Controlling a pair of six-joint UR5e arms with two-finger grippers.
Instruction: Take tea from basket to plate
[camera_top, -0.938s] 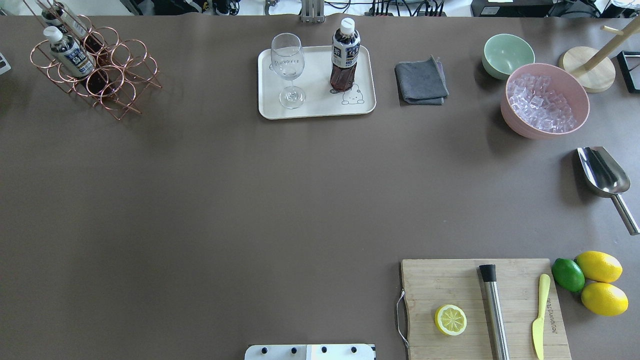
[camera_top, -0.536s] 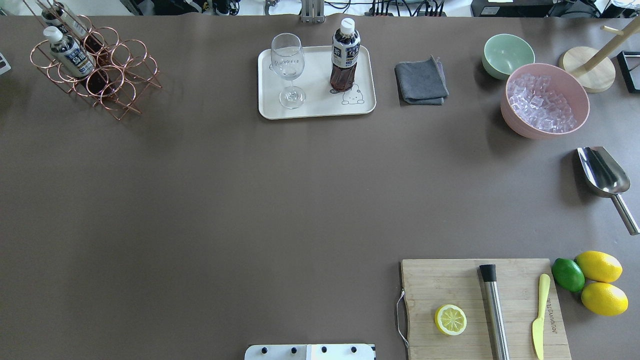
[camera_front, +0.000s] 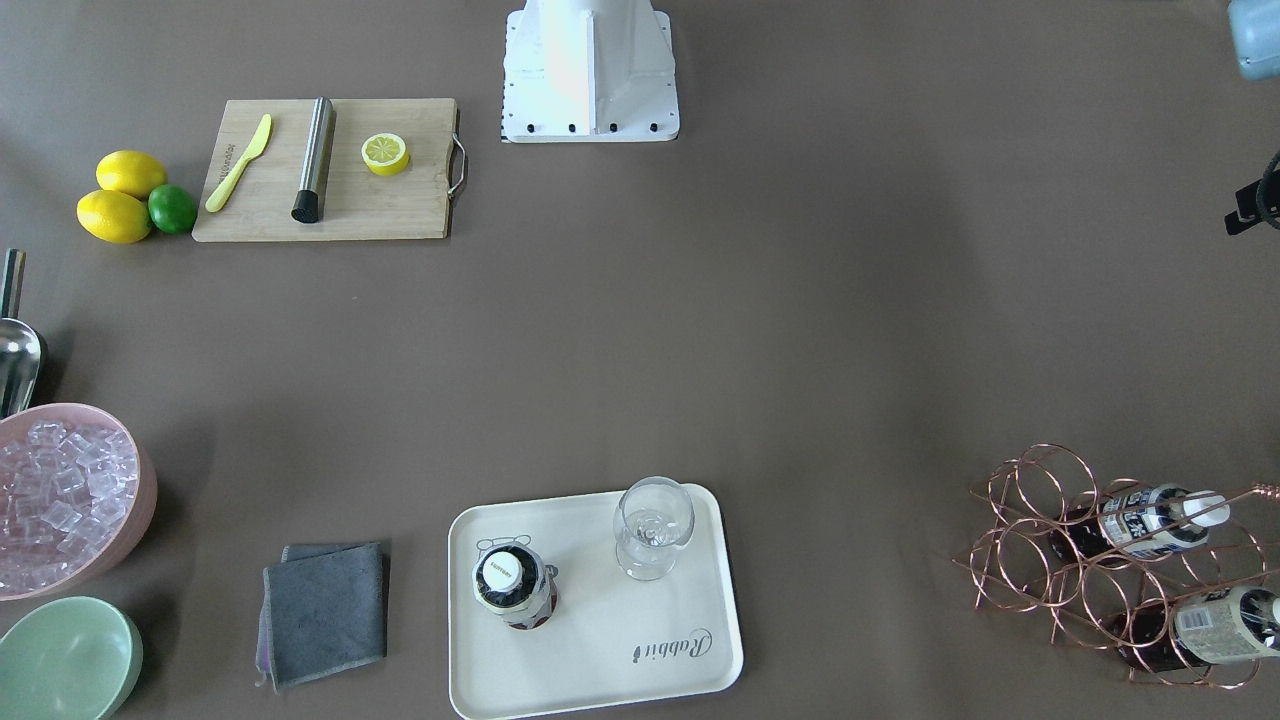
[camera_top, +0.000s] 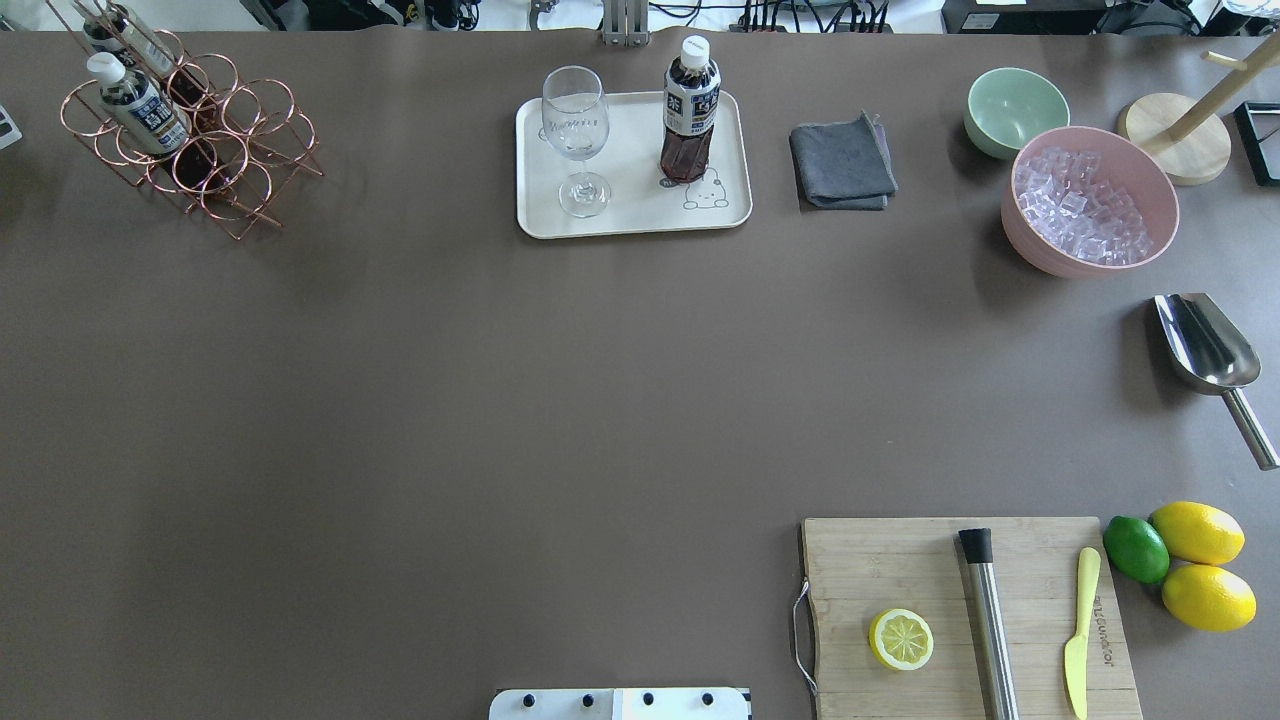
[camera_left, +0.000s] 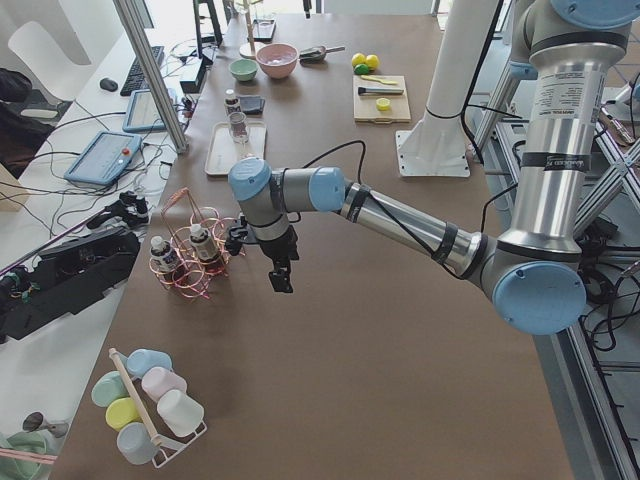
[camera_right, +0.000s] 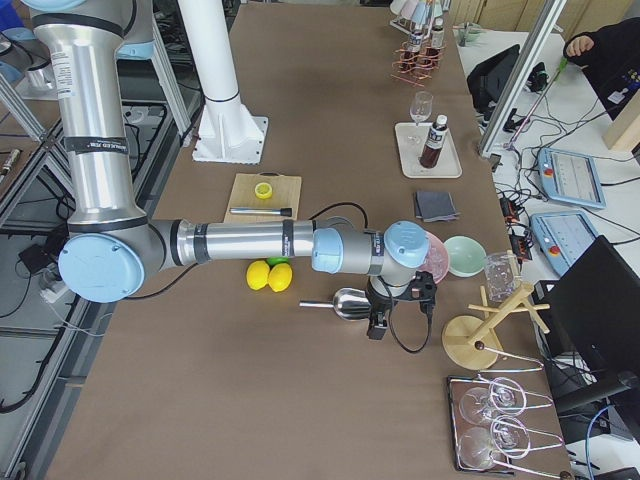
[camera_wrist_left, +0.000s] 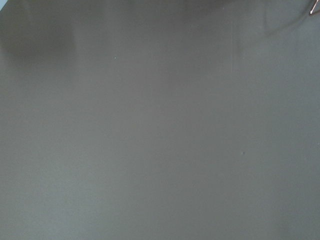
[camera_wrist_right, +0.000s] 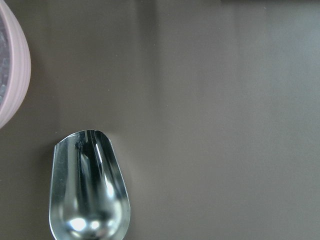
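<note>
One tea bottle (camera_top: 690, 110) stands upright on the cream plate (camera_top: 640, 212), beside a stemmed glass (camera_top: 575, 140); from the front it shows cap-up (camera_front: 513, 588) on the plate (camera_front: 620, 650). Two more tea bottles (camera_top: 140, 105) (camera_front: 1150, 518) lie tilted in the copper wire basket (camera_top: 245, 150) (camera_front: 1040, 560) at the table's far left. My left gripper (camera_left: 281, 283) hangs over bare table next to the basket (camera_left: 190, 255). My right gripper (camera_right: 377, 328) hangs by the metal scoop (camera_right: 345, 303). Both are open.
A grey cloth (camera_top: 842, 162), a mint bowl (camera_top: 1015, 110), a pink bowl of ice (camera_top: 1090, 200) and the scoop (camera_top: 1205, 345) are at the right. A cutting board (camera_top: 900, 570) with half a lemon, a muddler and a knife, plus lemons and a lime (camera_top: 1135, 548), are at the near right.
</note>
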